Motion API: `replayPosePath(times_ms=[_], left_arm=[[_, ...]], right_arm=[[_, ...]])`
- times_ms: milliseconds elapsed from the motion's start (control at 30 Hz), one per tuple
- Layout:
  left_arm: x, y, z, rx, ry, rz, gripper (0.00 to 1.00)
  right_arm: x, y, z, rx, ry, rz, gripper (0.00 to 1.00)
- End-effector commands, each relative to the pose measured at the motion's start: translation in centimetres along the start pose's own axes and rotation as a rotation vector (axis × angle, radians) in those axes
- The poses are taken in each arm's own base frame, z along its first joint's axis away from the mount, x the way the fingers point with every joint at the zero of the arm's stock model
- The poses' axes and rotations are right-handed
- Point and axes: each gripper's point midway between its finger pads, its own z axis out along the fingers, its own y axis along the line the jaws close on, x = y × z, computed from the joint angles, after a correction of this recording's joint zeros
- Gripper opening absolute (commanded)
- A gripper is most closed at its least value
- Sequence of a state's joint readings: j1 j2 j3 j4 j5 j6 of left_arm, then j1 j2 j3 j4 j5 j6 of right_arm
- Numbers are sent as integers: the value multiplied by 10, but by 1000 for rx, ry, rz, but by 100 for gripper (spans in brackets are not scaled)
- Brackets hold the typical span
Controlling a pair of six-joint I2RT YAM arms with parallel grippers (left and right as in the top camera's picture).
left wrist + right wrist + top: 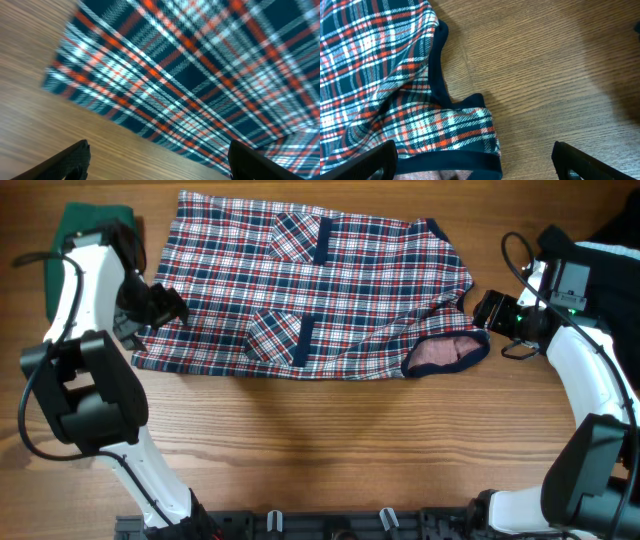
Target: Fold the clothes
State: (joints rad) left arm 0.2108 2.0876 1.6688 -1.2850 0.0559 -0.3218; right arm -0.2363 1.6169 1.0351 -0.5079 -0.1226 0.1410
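Observation:
The clothes here are chiefly a red-white-navy plaid dress, spread flat across the far half of the table with two navy-edged pockets facing up. My left gripper is open at the dress's left hem. In the left wrist view its fingers straddle bare wood, and the plaid hem lies just ahead of them. My right gripper is open at the dress's right end, beside the navy-trimmed armhole. In the right wrist view the shoulder strap lies between the wide-spread fingertips, nothing gripped.
A dark-green garment lies folded at the far left corner, behind my left arm. A black garment sits at the far right corner. Bare wooden tabletop fills the near half, with a black rail along the front edge.

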Motion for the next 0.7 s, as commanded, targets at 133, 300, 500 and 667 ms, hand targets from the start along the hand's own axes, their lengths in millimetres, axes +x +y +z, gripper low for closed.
replayPosePath(times_ms=[133, 300, 500, 667], left_arm=[[16, 2, 2, 21, 27, 34, 85], [4, 24, -19, 43, -38, -43, 85], [-11, 64, -20, 92, -57, -112, 90], [-14, 71, -13, 104, -64, -99, 90]], right_arm=[[8, 0, 10, -3, 34, -35, 99], [11, 1, 14, -12, 48, -33, 99], [18, 3, 20, -29, 76, -29, 99], [24, 2, 22, -32, 104, -25, 99]])
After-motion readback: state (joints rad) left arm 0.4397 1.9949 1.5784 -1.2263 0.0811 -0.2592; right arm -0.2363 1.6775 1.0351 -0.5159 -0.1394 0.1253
